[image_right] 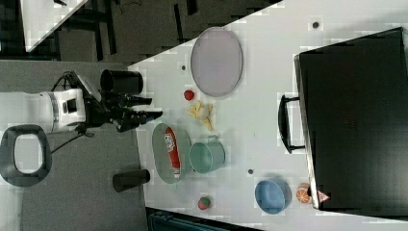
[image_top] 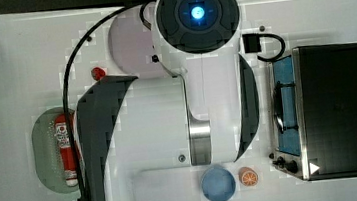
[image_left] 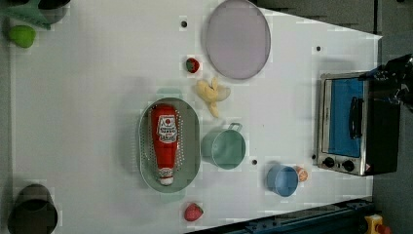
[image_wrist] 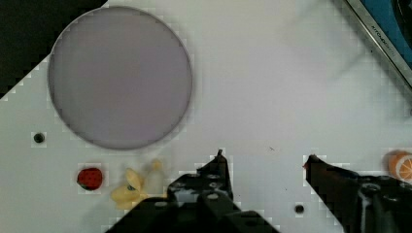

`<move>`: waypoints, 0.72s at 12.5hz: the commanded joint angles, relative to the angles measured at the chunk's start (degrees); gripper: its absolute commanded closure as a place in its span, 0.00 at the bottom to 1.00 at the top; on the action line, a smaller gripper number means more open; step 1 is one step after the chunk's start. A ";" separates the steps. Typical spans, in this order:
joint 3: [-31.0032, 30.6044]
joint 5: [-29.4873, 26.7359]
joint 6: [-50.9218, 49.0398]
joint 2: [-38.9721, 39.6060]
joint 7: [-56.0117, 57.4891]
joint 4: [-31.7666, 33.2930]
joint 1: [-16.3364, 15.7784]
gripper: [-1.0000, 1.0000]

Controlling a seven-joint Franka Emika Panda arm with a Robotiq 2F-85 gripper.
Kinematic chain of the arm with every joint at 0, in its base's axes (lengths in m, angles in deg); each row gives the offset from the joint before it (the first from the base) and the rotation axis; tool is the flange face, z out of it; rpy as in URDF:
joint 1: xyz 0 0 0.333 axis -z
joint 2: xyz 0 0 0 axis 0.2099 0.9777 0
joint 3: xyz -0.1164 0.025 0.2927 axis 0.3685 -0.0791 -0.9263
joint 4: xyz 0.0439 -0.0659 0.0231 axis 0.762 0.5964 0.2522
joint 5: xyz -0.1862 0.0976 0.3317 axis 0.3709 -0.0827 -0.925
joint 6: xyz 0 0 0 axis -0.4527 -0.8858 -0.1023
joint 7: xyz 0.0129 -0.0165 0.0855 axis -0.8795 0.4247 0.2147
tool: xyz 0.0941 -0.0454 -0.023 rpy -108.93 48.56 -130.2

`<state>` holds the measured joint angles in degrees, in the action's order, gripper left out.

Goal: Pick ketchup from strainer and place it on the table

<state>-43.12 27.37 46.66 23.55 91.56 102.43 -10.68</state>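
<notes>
We see the strainer (image_left: 191, 146) hemmed on the left view's right by a green cup (image_left: 224, 148) just beside it. Bare table (image_left: 83, 122) lies open on the left view's left.

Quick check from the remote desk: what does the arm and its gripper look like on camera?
The arm is glossy white with dark grey joint covers, a silver band and a round cap glowing blue. A black cable loops beside it. The gripper is black, with two pointed jaws, small screws showing on the body behind them.

White table (image_left: 97, 73), strainer (image_left: 190, 146), lilac plate (image_left: 237, 39), toaster oven (image_left: 358, 124), cups, toy fruit
</notes>
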 commanded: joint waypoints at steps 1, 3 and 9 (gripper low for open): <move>-2.61 -2.23 -8.08 -13.92 -9.16 5.64 5.83 0.21; -4.73 -2.26 -7.90 -13.49 -9.16 5.65 5.47 0.00; -17.93 -2.25 -7.55 -10.42 -9.16 5.64 4.75 0.00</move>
<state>-58.99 26.01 40.17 10.89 84.37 106.74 -3.59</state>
